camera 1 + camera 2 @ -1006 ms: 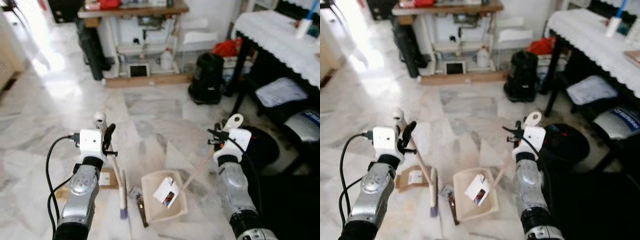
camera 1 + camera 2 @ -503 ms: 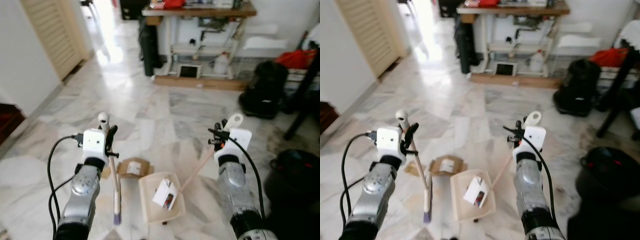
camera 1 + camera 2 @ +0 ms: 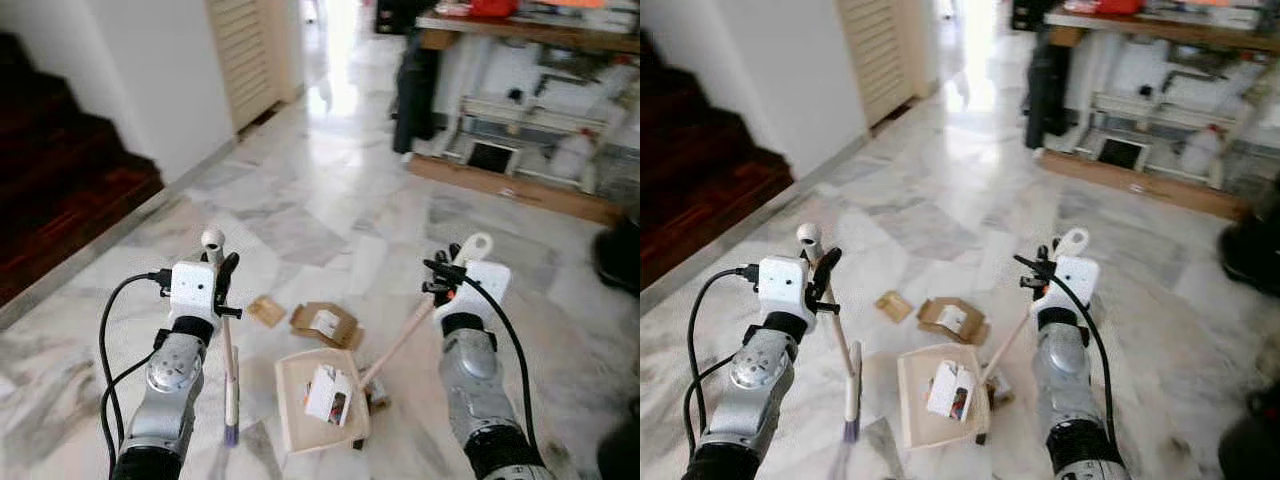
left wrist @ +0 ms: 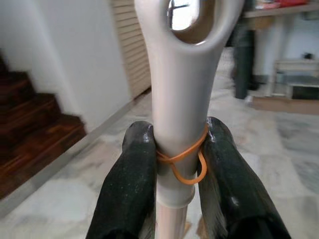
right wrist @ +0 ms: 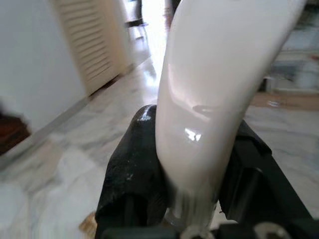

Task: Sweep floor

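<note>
Stairs and a louvred door have swung into view while the left hand (image 3: pixel 222 287) pinches the upright broom (image 3: pixel 229 370) beside the dustpan (image 3: pixel 320 400), whose slanted handle the right hand (image 3: pixel 445 283) clamps.

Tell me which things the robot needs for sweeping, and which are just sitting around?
For sweeping: broom in left gripper; dustpan, handle in right gripper; cardboard scraps on the floor.

Just sitting around: stairs, slatted door, wooden table.
</note>
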